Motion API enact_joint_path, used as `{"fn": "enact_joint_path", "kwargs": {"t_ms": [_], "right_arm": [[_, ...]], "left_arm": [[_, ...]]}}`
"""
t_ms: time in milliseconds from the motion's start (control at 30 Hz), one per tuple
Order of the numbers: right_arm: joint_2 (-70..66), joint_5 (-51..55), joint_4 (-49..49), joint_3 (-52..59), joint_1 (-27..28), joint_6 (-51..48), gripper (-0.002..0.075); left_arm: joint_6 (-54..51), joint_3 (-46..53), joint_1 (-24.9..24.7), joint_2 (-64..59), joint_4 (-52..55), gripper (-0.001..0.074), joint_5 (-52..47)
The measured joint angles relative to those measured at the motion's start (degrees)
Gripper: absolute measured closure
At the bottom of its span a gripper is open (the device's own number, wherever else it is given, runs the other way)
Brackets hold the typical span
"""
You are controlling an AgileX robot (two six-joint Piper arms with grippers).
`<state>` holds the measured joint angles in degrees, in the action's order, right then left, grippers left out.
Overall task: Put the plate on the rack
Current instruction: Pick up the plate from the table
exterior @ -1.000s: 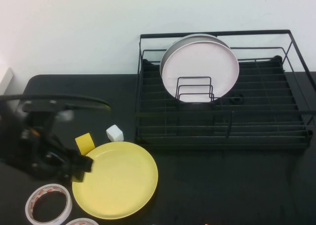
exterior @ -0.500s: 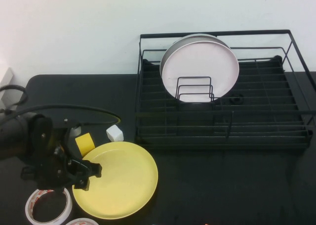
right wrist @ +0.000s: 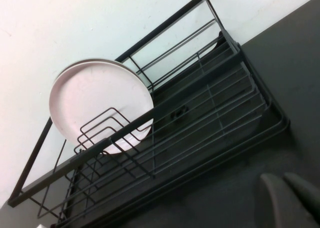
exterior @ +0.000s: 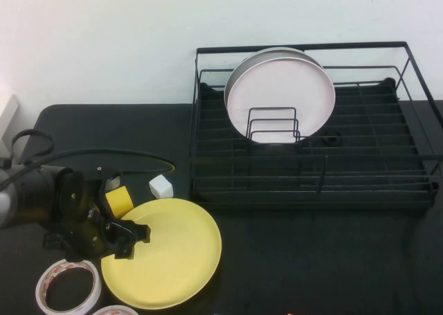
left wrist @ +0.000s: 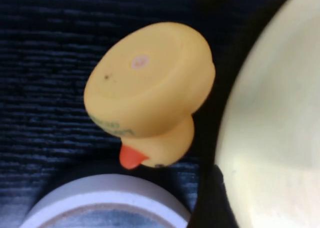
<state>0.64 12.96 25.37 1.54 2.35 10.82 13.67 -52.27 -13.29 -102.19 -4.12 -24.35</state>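
The pale-yellow plate (exterior: 173, 253) lies flat on the black table at the front left, and its rim fills one side of the left wrist view (left wrist: 280, 128). My left gripper (exterior: 131, 240) is low at the plate's left rim with its fingers spread, open and holding nothing. One dark finger (left wrist: 212, 203) shows beside the rim. The black wire rack (exterior: 311, 190) stands at the back right, also seen from the right wrist (right wrist: 165, 153). My right gripper (right wrist: 287, 193) hovers above the table in front of the rack, shut and empty; it is out of the high view.
A pale pink plate (exterior: 280, 97) stands upright in the rack with a grey one behind it. A yellow rubber duck (left wrist: 150, 87), a white cube (exterior: 160, 185) and two tape rolls (exterior: 67, 285) (exterior: 114, 311) lie around the yellow plate's left side.
My left arm has turned and slid right, so its fingers now reach over the yellow plate's left rim. The plate and the right arm have not moved.
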Motion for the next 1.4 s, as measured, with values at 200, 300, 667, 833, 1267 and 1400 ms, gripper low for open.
{"fn": "enact_joint_path", "kwargs": {"t_ms": [200,300,667,833,1267,1400], "right_arm": [[0.0,0.0,0.0,0.0,0.0,0.0,0.0728],[0.0,0.0,0.0,0.0,0.0,0.0,0.0728],[0.0,0.0,0.0,0.0,0.0,0.0,0.0728],[0.0,0.0,0.0,0.0,0.0,0.0,0.0728],[0.0,0.0,1.0,0.0,0.0,0.0,0.0728],[0.0,0.0,1.1,0.0,0.0,0.0,0.0728]], "left_arm": [[0.1,-0.3,0.0,-2.8,0.0,0.0318,0.6],[0.1,-0.3,0.0,-3.2,-0.1,0.0318,0.8],[0.2,-0.4,0.0,-3.8,-0.1,0.0526,3.5],[0.2,-0.9,0.1,-5.4,-0.2,0.0688,4.8],[-10.1,-0.9,1.6,-5.4,-4.9,0.0703,6.0],[-17.1,-0.9,3.7,-5.4,-12.3,0.0706,5.5]]}}
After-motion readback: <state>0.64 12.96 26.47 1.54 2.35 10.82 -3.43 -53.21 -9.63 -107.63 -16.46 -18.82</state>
